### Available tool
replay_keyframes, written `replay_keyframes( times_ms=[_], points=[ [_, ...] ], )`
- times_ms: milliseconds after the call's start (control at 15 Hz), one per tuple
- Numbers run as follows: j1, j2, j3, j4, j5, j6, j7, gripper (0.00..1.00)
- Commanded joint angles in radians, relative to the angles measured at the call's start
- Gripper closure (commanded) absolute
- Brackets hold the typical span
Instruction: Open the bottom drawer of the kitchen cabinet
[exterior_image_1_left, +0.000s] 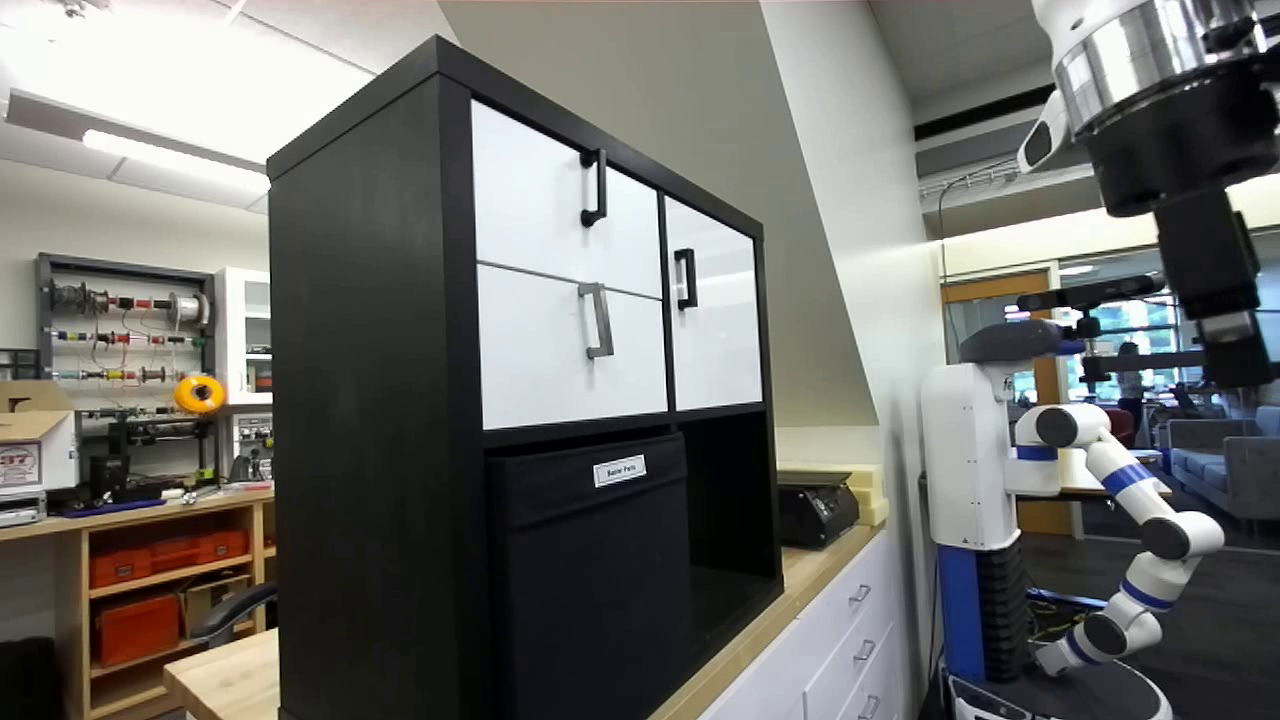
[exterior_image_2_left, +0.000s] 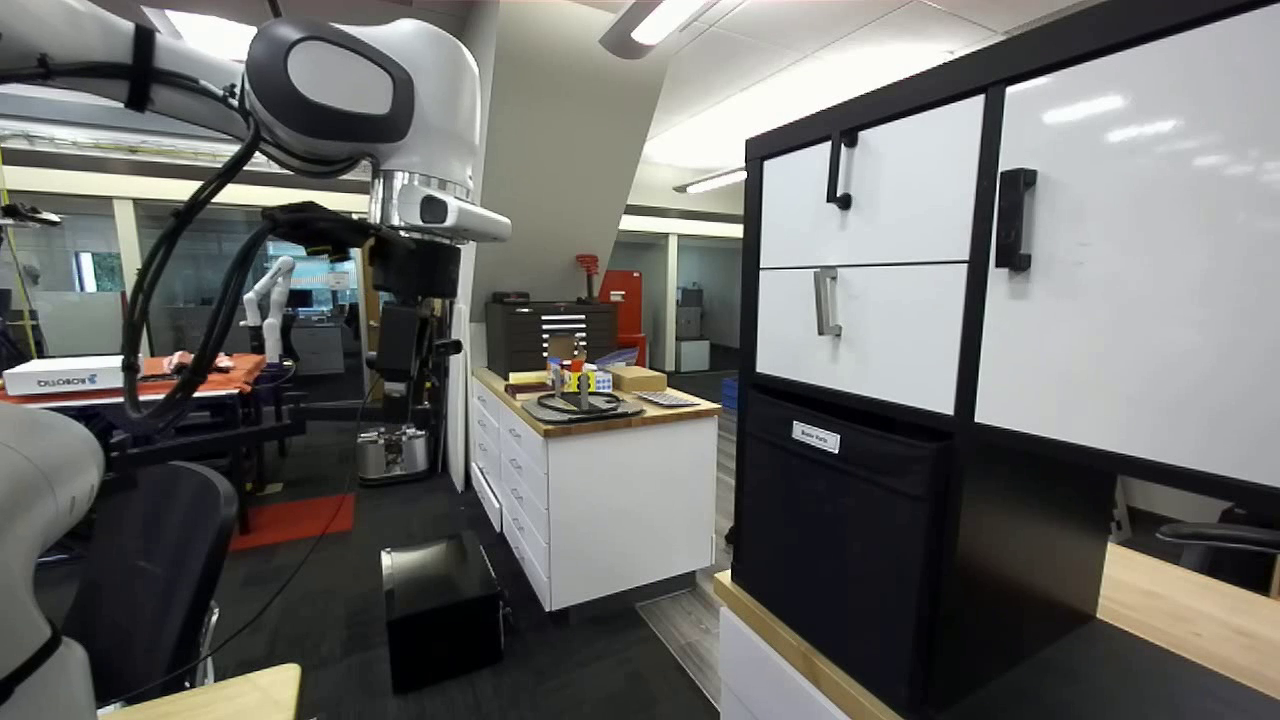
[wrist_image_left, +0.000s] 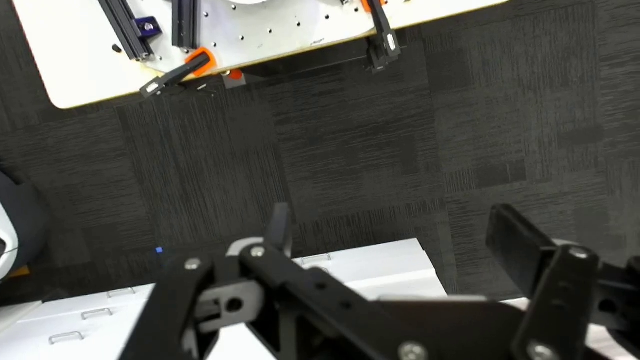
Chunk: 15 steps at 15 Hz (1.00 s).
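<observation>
The kitchen cabinet (exterior_image_1_left: 360, 420) is tall and black with white fronts; it shows in both exterior views (exterior_image_2_left: 967, 400). The bottom drawer (exterior_image_1_left: 530, 365) is the lower white front under another white drawer; it looks shut and flush in both exterior views (exterior_image_2_left: 890, 330). Its silver bar handle (exterior_image_1_left: 602, 322) stands vertical, also in an exterior view (exterior_image_2_left: 826, 302). My gripper (wrist_image_left: 395, 230) is open, with nothing between its fingers in the wrist view. It points down, well away from the cabinet front, in both exterior views (exterior_image_1_left: 1238, 350) (exterior_image_2_left: 398, 395). Cabinet and drawer handle are not identifiable in the wrist view.
A white upper drawer (exterior_image_1_left: 535, 190) and a white door (exterior_image_1_left: 725, 320) have black handles. A black labelled bin (exterior_image_1_left: 600, 580) sits below. A wood-topped drawer unit (exterior_image_2_left: 630, 500), a black box (exterior_image_2_left: 440, 610) and a chair (exterior_image_2_left: 160, 560) stand around. A clamped table (wrist_image_left: 80, 75) shows in the wrist view.
</observation>
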Motion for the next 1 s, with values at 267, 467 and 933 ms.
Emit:
replay_keyframes(
  times_ms=[267, 467, 933],
  points=[
    [-0.026, 0.084, -0.006, 0.077, -0.033, 0.194, -0.017, 0.00],
    [-0.028, 0.149, -0.012, 0.120, -0.056, 0.282, -0.030, 0.00],
    [-0.036, 0.351, -0.026, 0.249, -0.136, 0.449, -0.049, 0.00]
  ],
)
